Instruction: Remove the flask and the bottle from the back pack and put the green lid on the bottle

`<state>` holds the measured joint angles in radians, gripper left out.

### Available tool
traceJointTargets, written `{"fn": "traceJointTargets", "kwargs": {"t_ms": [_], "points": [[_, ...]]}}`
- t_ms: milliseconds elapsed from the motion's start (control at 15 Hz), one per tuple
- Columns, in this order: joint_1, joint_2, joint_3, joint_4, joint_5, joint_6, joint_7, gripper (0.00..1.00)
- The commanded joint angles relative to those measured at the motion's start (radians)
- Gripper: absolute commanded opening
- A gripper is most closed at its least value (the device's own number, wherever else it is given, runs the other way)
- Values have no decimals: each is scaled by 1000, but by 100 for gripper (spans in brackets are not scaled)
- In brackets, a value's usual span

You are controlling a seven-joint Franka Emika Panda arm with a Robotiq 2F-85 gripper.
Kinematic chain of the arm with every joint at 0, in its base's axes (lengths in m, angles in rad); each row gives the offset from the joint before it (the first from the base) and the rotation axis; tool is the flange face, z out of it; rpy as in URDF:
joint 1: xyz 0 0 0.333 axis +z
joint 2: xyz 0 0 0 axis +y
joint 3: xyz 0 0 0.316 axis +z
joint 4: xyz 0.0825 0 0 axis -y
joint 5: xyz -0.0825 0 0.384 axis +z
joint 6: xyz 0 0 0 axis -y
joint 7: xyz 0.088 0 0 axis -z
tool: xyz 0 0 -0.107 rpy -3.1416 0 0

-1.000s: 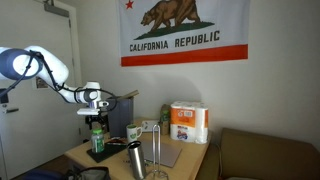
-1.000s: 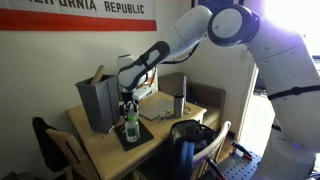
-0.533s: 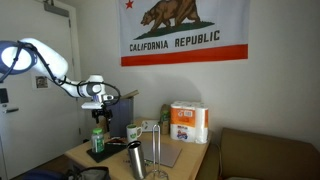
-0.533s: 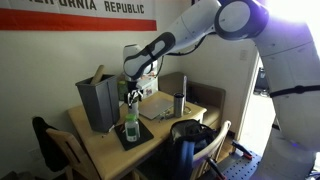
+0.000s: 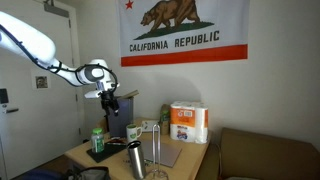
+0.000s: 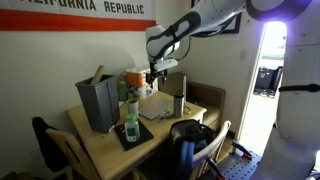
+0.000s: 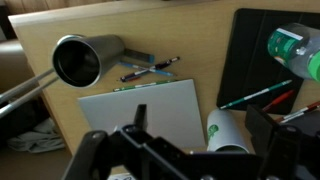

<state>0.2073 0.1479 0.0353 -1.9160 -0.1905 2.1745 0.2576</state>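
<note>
I read my fingers [image 5: 111, 104] as spread and empty. Below them, the slim silver-grey metal flask [image 5: 136, 160] stands upright, long axis vertical. The wrist view shows its dark top end.

The room looks soft and a bit fuzzy in both exterior views, a very bright white glow pours from the doorway [image 6: 272, 75], and in the wrist view the dark gripper [image 7: 185, 155] and the bottle [image 7: 295, 48] are blurry.
</note>
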Motion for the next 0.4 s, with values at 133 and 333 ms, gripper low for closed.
{"fn": "traceJointTargets", "kwargs": {"t_ms": [133, 333], "points": [[-31, -15, 25, -8, -3, -6, 2, 100], [-27, 1, 33, -5, -3, -5, 2, 100]]}}
